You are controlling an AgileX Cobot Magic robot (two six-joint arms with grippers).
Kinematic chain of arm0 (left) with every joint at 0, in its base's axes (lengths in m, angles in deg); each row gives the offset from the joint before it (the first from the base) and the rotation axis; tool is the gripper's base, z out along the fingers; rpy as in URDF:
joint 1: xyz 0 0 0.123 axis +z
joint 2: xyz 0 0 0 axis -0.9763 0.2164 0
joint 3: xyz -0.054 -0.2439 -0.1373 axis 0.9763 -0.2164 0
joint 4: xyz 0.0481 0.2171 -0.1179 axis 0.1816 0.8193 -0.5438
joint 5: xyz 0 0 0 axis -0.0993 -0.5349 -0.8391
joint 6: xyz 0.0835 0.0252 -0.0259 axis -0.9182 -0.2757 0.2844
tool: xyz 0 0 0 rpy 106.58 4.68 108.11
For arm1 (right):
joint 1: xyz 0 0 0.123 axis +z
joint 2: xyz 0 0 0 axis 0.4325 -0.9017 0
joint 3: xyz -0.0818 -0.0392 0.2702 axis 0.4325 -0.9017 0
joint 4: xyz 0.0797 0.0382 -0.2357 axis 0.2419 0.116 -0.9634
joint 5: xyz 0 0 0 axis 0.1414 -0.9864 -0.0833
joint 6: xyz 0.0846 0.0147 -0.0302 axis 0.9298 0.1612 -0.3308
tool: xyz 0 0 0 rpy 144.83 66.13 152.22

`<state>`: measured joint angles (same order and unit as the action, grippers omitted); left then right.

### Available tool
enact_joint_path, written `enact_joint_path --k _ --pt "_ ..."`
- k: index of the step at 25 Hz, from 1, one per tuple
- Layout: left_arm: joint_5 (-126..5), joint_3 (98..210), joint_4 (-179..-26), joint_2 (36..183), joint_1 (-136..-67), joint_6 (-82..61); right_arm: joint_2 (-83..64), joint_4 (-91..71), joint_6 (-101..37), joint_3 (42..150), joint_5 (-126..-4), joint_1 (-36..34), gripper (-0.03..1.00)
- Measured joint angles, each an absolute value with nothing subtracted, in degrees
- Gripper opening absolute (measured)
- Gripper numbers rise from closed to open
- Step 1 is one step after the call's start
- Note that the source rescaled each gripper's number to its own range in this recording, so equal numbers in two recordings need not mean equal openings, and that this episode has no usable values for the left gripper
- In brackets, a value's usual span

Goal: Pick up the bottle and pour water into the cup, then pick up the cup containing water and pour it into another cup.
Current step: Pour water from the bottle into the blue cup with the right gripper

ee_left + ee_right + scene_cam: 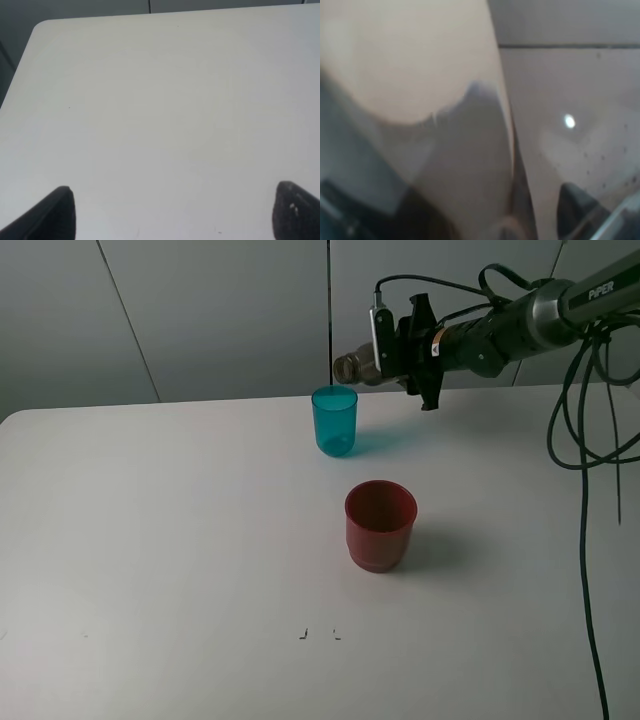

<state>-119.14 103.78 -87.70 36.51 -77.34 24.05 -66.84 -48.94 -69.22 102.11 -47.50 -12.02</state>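
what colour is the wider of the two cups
Dark red and opaque. The wide cup shows best in the exterior high view.

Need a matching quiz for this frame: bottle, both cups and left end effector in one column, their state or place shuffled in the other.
Things:
1. bottle
2. teal cup
3. red cup
4. left end effector

States or places:
A. open above bare table
B. upright, in front of the other cup
C. tipped on its side, gripped by the right end effector
D. upright near the table's far edge, just below the bottle's mouth

Pairs: 1-C, 2-D, 3-B, 4-A
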Motion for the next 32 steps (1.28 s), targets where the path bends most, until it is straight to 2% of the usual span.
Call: enact_joint_path --k 32 --pt "-119.14 103.78 -87.70 36.51 -77.34 24.05 -66.84 -48.94 -72.70 104.01 -47.50 -12.02 0.00"
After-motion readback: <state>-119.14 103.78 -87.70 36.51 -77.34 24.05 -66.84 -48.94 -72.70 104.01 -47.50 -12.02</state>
